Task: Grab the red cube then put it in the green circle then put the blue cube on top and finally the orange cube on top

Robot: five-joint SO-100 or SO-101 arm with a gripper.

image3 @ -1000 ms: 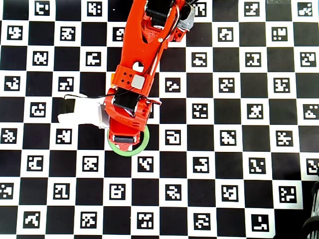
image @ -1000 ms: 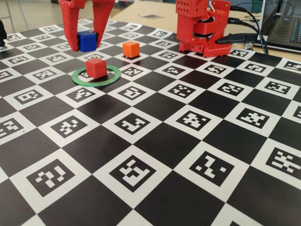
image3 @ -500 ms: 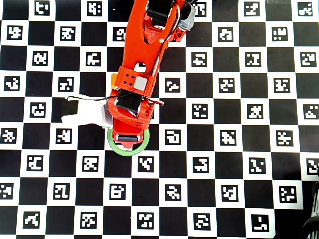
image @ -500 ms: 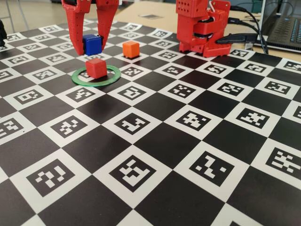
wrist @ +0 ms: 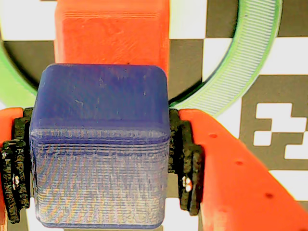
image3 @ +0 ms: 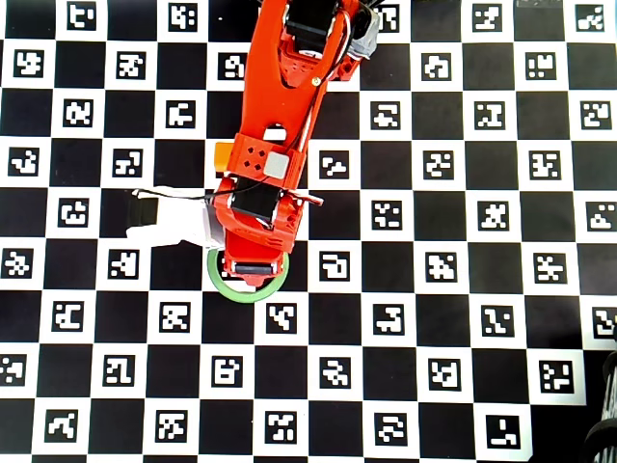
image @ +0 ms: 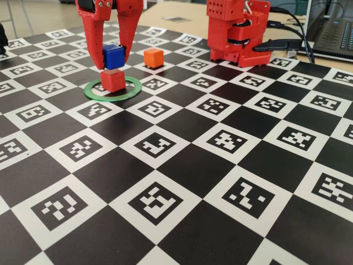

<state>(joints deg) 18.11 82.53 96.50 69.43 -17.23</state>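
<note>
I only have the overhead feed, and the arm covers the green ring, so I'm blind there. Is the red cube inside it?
Observer: Yes. The fixed view shows the red cube sitting on the board inside the green circle.
Operator: And the blue one, where is it?
Observer: The blue cube is in the end effector, right above the red cube. I cannot tell whether the two touch.
Operator: Is the grip solid?
Observer: In the wrist view, the black pads press on opposite sides of the blue cube, which sits square between them.
</note>
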